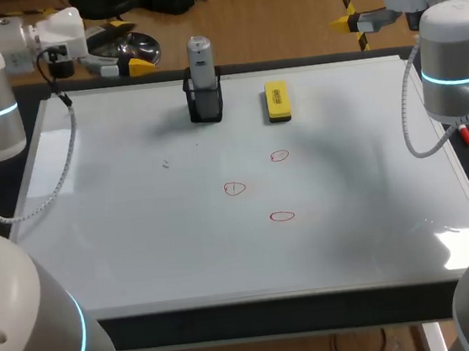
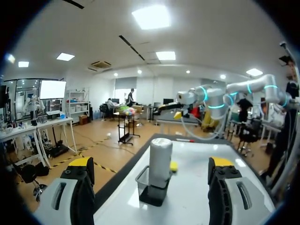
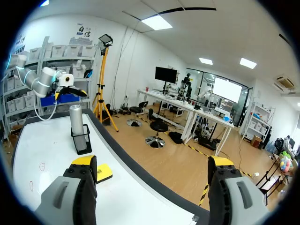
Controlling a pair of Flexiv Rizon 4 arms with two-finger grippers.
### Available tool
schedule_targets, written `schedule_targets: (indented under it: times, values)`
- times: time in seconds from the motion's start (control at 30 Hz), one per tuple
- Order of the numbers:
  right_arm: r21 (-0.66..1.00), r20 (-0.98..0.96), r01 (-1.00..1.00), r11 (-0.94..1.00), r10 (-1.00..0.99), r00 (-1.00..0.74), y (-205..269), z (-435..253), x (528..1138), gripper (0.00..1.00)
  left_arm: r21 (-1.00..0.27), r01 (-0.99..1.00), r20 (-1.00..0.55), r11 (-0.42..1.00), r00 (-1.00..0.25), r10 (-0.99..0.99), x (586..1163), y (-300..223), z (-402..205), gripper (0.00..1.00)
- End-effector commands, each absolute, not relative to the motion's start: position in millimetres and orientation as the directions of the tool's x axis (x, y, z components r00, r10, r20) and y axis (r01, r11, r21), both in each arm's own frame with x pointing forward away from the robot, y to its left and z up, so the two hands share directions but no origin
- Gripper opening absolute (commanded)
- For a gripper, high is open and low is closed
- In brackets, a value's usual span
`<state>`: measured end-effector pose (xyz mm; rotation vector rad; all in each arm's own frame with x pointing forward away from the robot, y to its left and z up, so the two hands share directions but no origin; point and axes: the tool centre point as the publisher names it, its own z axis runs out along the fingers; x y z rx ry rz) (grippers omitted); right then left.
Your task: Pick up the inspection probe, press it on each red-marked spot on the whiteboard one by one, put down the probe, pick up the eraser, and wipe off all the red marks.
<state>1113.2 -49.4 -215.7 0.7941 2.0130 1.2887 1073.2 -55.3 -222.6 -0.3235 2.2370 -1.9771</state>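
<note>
1. The left arm is moving toward the probe; the right one is parked off the far right corner of the white glossy whiteboard (image 1: 140, 237). No step of the task looks finished.
2. Left gripper (image 2: 150, 165): fingers spread wide, nothing between them touching. It hangs past the board's far left corner and looks straight along the far edge.
3. Silver-grey cylindrical inspection probe (image 1: 199, 61): upright in a small black mesh holder (image 1: 205, 104) near the far edge of the board. In the left wrist view it sits dead ahead of the open fingers, apart from them.
4. Yellow block eraser (image 1: 278, 101): flat on the board just right of the holder, not touching it.
5. Three red ring marks, mid-board: far one (image 1: 279, 156), left one (image 1: 234, 189), near one (image 1: 281, 216). All are unwiped.
6. Right gripper (image 3: 152, 161): fingers wide apart and empty, off the far right corner, well apart from the probe.
7. Step in hand, as I judge it, is picking up the probe, and the left arm is already lined up.
   - Come in level.
   - Straddle the bare upper body above the holder rim.
   - Centre before closing, so neither finger nudges the holder.
   - Lift straight up until the base clears the mesh; a slanted pull could tip or drag the holder toward the eraser.
</note>
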Motion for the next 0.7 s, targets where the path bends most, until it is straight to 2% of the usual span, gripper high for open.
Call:
schedule_targets:
  times: [0.03, 0.7]
  values:
    - [0.925, -0.174, 0.158, 0.345, 0.755, -0.632, -50, -216, 1113, 1.0, -0.992, -0.061, 0.041, 0.106, -0.982, -0.182, 1081, -67, -229, 1.0]
    - [0.925, -0.174, 0.158, 0.345, 0.755, -0.632, -50, -216, 1113, 1.0, -0.995, -0.068, 0.06, 0.079, -0.993, -0.103, 1068, -113, -253, 1.0]
